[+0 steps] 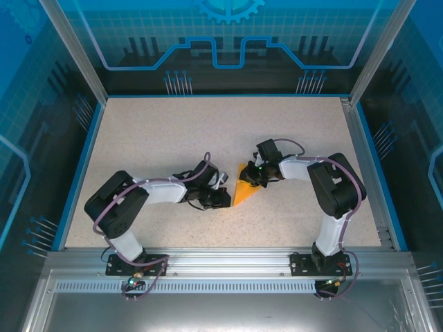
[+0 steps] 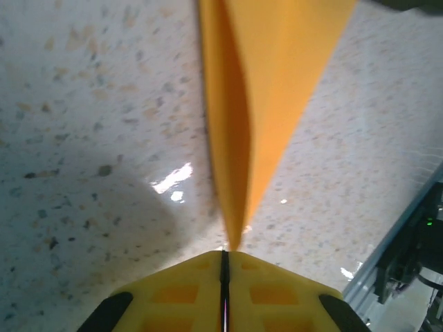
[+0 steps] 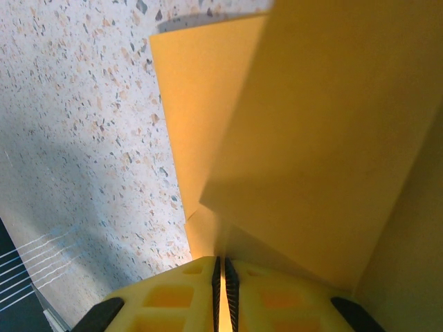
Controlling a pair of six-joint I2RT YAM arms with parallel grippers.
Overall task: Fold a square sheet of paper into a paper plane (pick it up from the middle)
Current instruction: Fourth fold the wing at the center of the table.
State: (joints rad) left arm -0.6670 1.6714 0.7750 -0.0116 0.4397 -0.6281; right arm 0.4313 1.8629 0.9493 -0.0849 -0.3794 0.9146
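Backdrop: blue glass-walled enclosure around a pale speckled surface (image 1: 173,138) with a blue rim.
Left: the left pincer (image 2: 224,253) has its yellow jaws pressed together just short of the sharp tip of the paper plane (image 1: 243,194), with no gap showing between them.
Middle: the paper plane sits between the two pincers. It stretches straight ahead of the left pincer and widens away from it, with a raised ridge along its length.
Right: the right pincer (image 3: 221,261) is slightly open at an edge of the orange paper. Folded layers fan out ahead of it and to its right.
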